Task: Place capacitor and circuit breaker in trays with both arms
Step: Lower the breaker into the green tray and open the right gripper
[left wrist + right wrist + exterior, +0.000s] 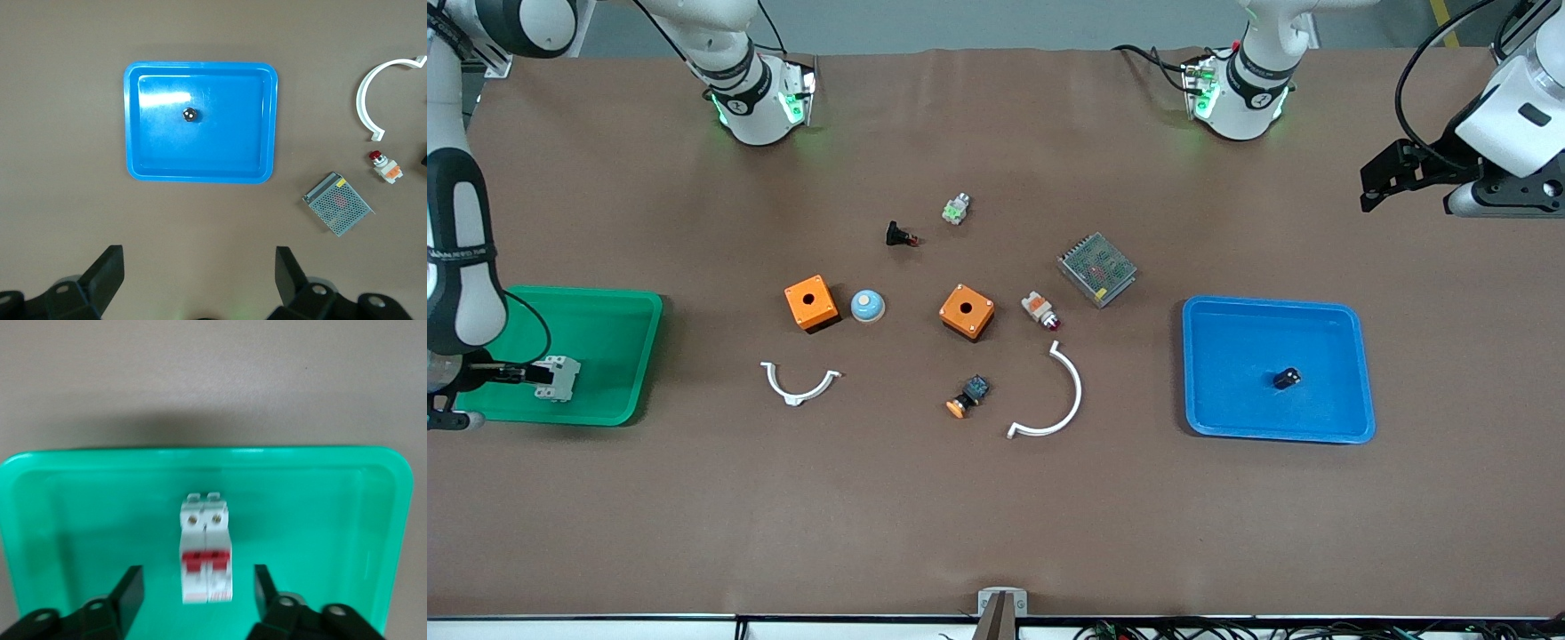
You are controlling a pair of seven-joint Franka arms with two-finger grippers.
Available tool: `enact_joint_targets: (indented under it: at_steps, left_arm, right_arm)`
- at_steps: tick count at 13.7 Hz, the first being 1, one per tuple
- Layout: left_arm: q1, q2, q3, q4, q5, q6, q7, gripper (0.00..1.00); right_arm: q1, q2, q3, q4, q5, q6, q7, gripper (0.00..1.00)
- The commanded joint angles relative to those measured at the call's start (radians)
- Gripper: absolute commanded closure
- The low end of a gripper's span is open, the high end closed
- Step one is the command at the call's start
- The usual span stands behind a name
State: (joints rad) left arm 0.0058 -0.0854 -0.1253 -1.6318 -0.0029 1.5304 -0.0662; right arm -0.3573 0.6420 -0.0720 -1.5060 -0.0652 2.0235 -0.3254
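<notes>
A: At the right arm's end, the green tray (618,307), glossy plastic, holds the circuit breaker (206,548); the right gripper (199,592) hangs over it, fingers spread, touching nothing.

B: Lift straight up, I'd judge, so a finger can't tip that blocky white-grey body.

A: Left gripper (199,273), fingers spread, waits high. The capacitor (1287,378), a stubby black cylinder, rests in the blue tray (1352,373).

bright even light; right wrist view blurred
</notes>
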Motion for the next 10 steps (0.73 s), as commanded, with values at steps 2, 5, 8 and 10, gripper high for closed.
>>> enact_joint_targets:
  at_steps: [2,5,8,10]
  left_arm:
    - [0.011,-0.007,0.000,0.007,-0.022,-0.016,0.014,0.00]
    - [0.013,-0.022,0.000,0.003,-0.022,-0.016,0.016,0.00]
    - [0.013,-0.022,0.001,0.004,-0.022,-0.021,0.013,0.00]
    - [0.014,-0.022,0.001,0.004,-0.022,-0.019,0.009,0.00]
  right_arm:
    - [0.055,-0.223,0.018,-0.026,-0.013,-0.228,0.025,0.01]
    - [0.110,-0.349,0.020,-0.031,-0.005,-0.372,0.062,0.01]
    - [0.159,-0.485,0.020,-0.114,0.065,-0.407,0.074,0.01]
    - [0.239,-0.560,0.020,-0.155,0.065,-0.439,0.203,0.01]
